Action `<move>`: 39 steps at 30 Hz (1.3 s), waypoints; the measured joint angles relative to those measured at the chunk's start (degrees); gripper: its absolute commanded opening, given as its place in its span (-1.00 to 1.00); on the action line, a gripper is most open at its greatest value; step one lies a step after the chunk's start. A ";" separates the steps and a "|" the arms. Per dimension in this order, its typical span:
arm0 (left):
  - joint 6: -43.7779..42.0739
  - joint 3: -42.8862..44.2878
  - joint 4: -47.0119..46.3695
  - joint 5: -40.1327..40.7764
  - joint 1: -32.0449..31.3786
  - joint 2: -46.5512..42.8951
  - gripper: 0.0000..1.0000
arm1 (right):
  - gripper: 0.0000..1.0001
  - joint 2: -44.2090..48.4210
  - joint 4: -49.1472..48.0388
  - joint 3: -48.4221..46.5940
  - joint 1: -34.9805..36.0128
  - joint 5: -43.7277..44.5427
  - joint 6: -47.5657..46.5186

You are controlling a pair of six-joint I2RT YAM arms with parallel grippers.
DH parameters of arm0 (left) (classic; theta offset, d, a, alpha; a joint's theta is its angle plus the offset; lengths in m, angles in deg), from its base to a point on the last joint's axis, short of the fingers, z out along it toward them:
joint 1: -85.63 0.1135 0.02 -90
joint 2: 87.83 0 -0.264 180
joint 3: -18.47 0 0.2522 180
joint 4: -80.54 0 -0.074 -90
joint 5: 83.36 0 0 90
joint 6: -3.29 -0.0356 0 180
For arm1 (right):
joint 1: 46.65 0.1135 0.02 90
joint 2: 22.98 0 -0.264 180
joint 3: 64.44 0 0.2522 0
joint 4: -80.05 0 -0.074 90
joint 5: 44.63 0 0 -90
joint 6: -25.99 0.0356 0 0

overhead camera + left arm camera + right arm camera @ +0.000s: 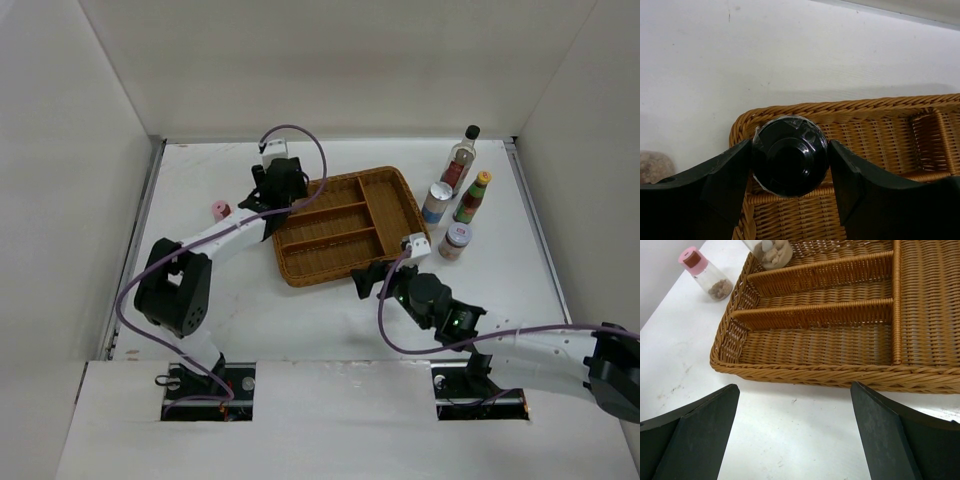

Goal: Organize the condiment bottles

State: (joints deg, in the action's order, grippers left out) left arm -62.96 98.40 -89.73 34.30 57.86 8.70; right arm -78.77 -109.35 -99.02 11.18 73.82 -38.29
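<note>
Pink-lidded jar [219, 210] stands on the bench [300, 330], left. The left jaws pinch a squat black-capped bottle [790, 162] over the far-left corner of the wicker tray [330, 272]. The right jaws hang spread nearby. Four bottles [470, 200] wait right. Rigid, probably light and slick: grip squarely below caps.

The left arm [215, 240] is being stretched forward and inward from its base, wrist angled downward. The left claw [272, 188] is being held closed on a black-capped bottle [789, 162], with one finger pressed on each side of the cap. The right arm [520, 350] is being extended low toward the left, and the right claw [368, 280] is being held wide open, with nothing gripped.
</note>
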 measured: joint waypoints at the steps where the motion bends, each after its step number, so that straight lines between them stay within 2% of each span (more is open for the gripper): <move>1: 0.00 0.00 -0.11 0.00 0.00 0.35 -0.18 | 1.00 -0.15 -0.07 0.00 -0.02 0.02 0.00; 9: -0.46 1.11 -3.52 0.55 0.00 6.75 0.24 | 1.00 -0.83 -0.13 0.00 -0.11 0.02 0.02; 11: -0.44 1.42 -3.85 0.17 0.00 6.93 0.46 | 1.00 -0.83 -0.09 0.00 -0.13 0.02 0.02; 13: -0.50 1.42 -3.50 0.00 -0.07 6.93 0.75 | 1.00 -0.83 -0.11 0.00 -0.28 0.02 0.00; 16: -0.46 1.29 -3.08 0.20 -0.44 6.16 0.88 | 1.00 -0.83 -0.09 0.00 -0.39 0.02 0.00; 20: -0.94 -1.70 -2.58 1.27 -0.76 -0.15 0.93 | 1.00 -0.81 -0.11 0.00 -0.42 0.02 0.00; 24: -1.03 -8.55 -2.86 4.52 -0.46 -13.68 0.92 | 1.00 -0.74 -0.09 0.00 -0.44 0.02 0.02; 28: -0.20 -12.87 -2.38 7.96 3.56 -22.77 0.91 | 1.00 -0.33 -0.09 0.00 -0.44 0.02 0.04; 34: 2.49 -14.56 1.14 7.96 12.87 -18.38 0.90 | 1.00 -0.09 -0.07 0.00 -0.44 0.02 0.07; 39: 3.45 -14.40 2.69 6.32 15.02 -10.86 0.82 | 1.00 -0.11 -0.09 0.00 -0.44 0.02 0.07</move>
State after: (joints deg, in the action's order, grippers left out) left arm -59.51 84.00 -87.04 40.62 72.88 -2.16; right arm -78.88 -109.43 -99.02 10.74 73.84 -38.23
